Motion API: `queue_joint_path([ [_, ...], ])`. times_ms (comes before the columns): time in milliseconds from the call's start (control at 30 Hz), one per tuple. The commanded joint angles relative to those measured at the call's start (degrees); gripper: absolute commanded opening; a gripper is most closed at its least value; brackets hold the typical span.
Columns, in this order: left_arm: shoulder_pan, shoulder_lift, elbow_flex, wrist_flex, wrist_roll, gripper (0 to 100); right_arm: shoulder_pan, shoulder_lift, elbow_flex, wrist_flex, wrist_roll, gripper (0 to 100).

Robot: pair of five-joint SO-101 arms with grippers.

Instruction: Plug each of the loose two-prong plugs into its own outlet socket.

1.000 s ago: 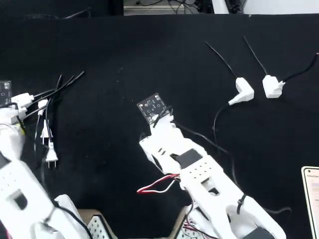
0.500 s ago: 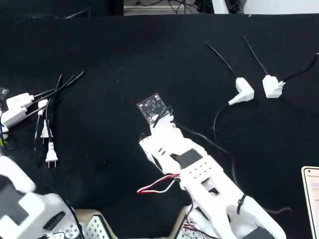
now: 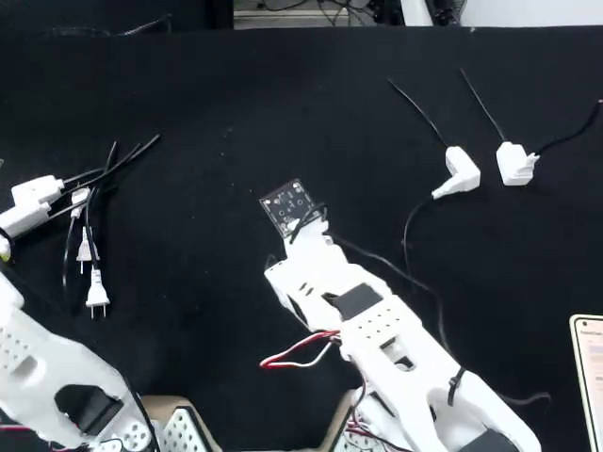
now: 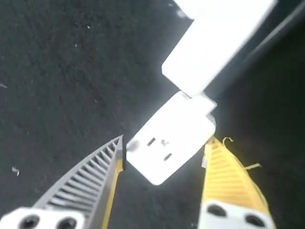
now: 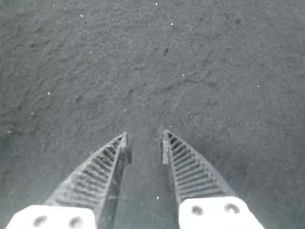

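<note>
Plainly, the job looks partly done:

- Two plugs appear seated in sockets. In the left wrist view, the white rectangular outlet socket (image 4: 174,138) shows its two slots bare.
- Two small white two-prong plugs on thin black cords (image 3: 97,299) (image 3: 85,250) lie loose on the black tabletop (image 3: 217,113). The two sockets with plugs in them lie at the far right. So two insertions appear done, the rest left to do.
- The left end effector (image 4: 164,142) is spread wide, its grey finger on one side and its yellow finger on the other. The socket's slotted end sits between the tips, just beside both. I cannot tell whether either tip presses on it. A second white block (image 4: 214,43) lies just beyond the first.
- The small loose plugs lie near that socket group, off to the left end effector's right.
- The right end effector (image 5: 144,135) is parted by a narrow gap and grips nothing, with bare tabletop beneath. The filled sockets lie well apart from it, farther out and to its right.
</note>
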Motion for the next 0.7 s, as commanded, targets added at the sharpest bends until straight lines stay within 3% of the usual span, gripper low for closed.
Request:
queue_joint_path([
  [0, 1.4, 3.1, -7.1, 1.8, 0.8, 27, -0.4, -1.6, -0.3, -1.5, -0.4, 10.6],
  [167, 1.9, 4.7, -13.8, 13.3, 0.6, 23, -0.4, -1.6, -0.2, -1.6, -0.4, 10.6],
  [333, 2.9, 5.0, -16.8, 20.9, 0.5, 2, -0.4, -1.6, -0.2, -1.6, -0.4, 10.6],
  [400, 2.9, 4.5, -16.9, 24.0, 0.5, 6, -0.4, -1.6, -0.2, -1.6, -0.4, 10.6],
  [667, 3.4, -2.1, -23.0, 44.1, 0.5, 3, -0.4, -1.6, -0.2, -1.6, -0.4, 10.6],
])
